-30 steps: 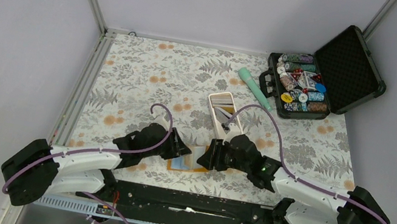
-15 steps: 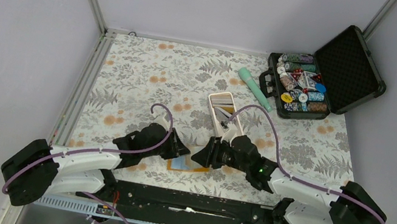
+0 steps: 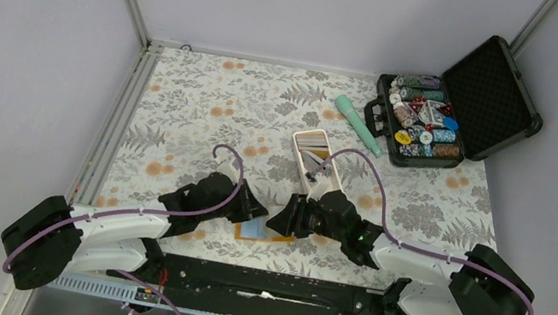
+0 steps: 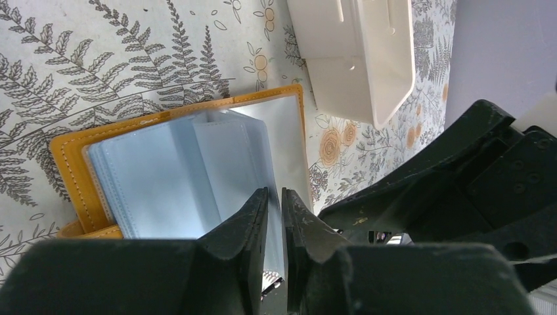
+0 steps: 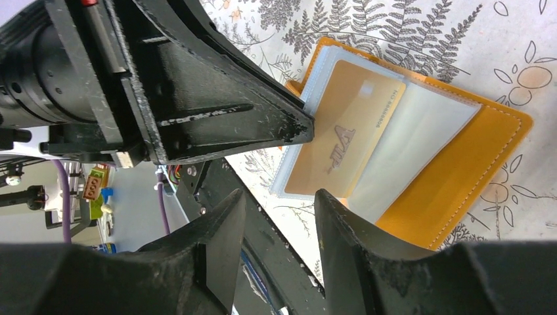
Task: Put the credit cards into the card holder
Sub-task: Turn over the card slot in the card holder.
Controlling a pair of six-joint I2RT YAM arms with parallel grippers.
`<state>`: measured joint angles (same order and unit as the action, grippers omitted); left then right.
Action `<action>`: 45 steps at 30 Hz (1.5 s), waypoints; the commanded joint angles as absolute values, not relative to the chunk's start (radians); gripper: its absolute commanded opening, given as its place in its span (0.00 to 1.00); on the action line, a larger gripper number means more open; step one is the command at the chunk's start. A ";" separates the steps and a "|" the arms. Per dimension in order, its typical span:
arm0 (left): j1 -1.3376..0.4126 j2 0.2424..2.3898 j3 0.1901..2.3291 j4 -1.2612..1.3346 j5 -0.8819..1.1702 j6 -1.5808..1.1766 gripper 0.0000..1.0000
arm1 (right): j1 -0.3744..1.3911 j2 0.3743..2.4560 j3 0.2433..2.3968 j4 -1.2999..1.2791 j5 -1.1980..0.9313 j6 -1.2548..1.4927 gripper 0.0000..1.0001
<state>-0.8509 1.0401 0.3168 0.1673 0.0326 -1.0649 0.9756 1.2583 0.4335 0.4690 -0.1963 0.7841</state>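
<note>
The card holder (image 4: 69,164) lies open on the floral cloth, orange with light blue clear pockets; in the top view it (image 3: 260,232) shows between the two grippers. My left gripper (image 4: 274,191) has its jaws nearly together, pinching a clear pocket sheet (image 4: 226,164) at its near edge. A tan credit card (image 5: 345,134) sits inside a pocket of the card holder (image 5: 460,177). My right gripper (image 5: 281,197) hovers just beside the holder's near edge, open, with nothing between its fingers. More credit cards (image 3: 313,158) stand in the white tray (image 3: 301,140).
The long white tray (image 4: 368,59) lies just beyond the holder. At the back right an open black case (image 3: 491,91) holds poker chips, with a teal tube (image 3: 358,124) beside it. The arms' black base rail (image 3: 271,282) runs along the near edge.
My left gripper's jaws have closed in on the pocket sheet. My right gripper has shifted a little left, closer to the holder.
</note>
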 commanded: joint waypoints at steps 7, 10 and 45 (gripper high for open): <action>-0.856 1.038 0.307 0.264 0.072 -1.043 0.11 | 0.982 1.284 0.412 0.530 -0.186 0.792 0.50; -0.855 1.044 0.304 0.279 0.075 -1.045 0.11 | 0.982 1.285 0.408 0.532 -0.180 0.796 0.50; -0.856 1.126 0.305 0.356 0.108 -1.045 0.02 | 0.982 1.350 0.422 0.507 -0.104 0.847 0.51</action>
